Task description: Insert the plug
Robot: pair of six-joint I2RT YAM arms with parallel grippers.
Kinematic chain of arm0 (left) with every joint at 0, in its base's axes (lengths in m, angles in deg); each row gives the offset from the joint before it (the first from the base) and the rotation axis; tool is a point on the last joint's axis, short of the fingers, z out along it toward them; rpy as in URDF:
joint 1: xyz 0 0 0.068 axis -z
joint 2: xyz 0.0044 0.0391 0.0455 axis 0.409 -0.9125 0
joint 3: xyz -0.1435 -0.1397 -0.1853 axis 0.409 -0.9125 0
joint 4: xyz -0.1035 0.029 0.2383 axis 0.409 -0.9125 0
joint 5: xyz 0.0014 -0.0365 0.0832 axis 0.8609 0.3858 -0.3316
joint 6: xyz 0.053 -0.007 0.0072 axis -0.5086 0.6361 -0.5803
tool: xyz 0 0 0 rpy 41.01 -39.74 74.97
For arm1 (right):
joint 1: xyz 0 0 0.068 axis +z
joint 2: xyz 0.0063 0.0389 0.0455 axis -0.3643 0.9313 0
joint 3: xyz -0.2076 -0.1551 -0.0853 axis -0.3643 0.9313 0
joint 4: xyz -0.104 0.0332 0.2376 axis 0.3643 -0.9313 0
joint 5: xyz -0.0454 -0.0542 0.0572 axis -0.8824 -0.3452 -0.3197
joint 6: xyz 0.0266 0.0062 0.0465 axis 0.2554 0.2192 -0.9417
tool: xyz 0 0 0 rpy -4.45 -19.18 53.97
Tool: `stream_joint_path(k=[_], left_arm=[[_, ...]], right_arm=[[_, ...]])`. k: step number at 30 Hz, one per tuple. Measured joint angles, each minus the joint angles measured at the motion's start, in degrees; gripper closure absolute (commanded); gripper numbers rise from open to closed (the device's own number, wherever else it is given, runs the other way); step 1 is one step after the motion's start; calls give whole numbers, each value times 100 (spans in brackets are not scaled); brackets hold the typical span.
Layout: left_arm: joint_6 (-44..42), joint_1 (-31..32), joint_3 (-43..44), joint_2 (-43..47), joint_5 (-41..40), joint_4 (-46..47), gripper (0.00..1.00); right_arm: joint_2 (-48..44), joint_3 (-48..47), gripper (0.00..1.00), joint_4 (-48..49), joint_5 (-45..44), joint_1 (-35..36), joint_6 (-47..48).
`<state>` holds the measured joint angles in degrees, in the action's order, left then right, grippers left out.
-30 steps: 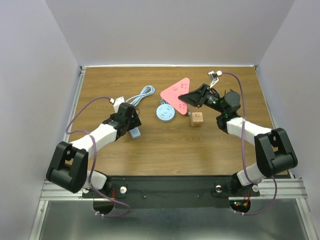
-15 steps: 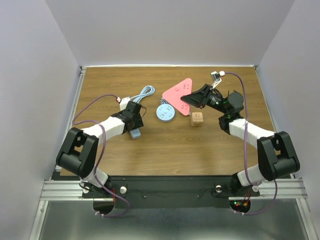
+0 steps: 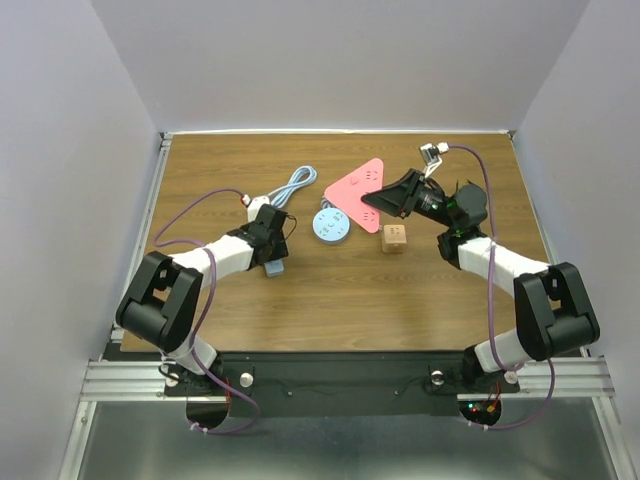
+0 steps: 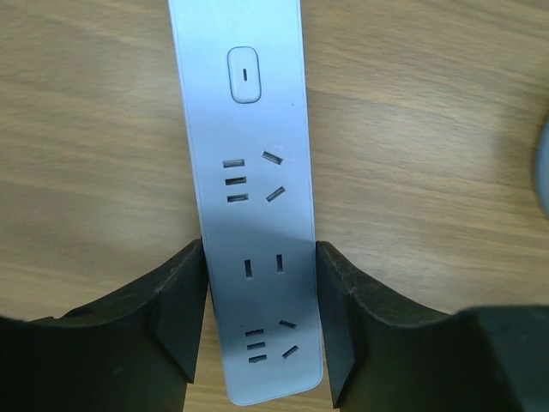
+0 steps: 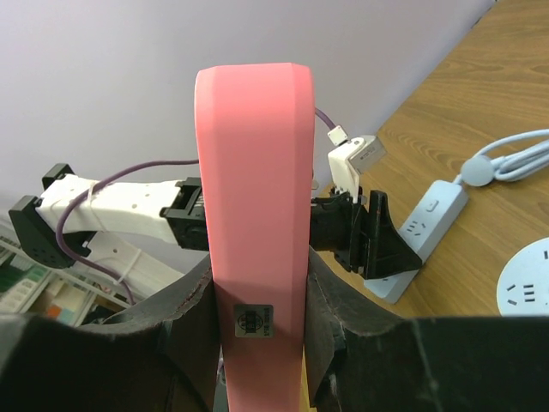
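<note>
Squeezing white strip (image 4: 244, 129) by its long edges in left gripper (image 4: 260, 257), table (image 4: 429, 129) showing alongside; pinching pink strip (image 5: 253, 172) aloft in right gripper (image 5: 257, 300).

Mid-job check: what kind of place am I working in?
Likely a lab robot test cell: a wooden tabletop boxed in by plain white panels, an aluminium rail along the near edge, and a white power strip and pink power strip as props.
</note>
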<state>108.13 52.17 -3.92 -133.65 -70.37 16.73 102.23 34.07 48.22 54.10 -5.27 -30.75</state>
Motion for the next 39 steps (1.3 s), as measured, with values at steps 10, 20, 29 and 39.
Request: stream_joint_path(k=[10,20,29,39], left_arm=[[-704,339,-629,61,1718,1766,100],[-846,376,-645,-2,1749,1853,53],[-721,455,-1123,595,1965,1963,32],[-33,463,-1620,1624,1596,1648,32]], right_arm=[[459,249,100,-7,142,0,-166],[1274,216,100,-382,332,11,-205],[2055,-289,100,-704,328,260,-190],[2592,-595,100,-782,341,638,-195]])
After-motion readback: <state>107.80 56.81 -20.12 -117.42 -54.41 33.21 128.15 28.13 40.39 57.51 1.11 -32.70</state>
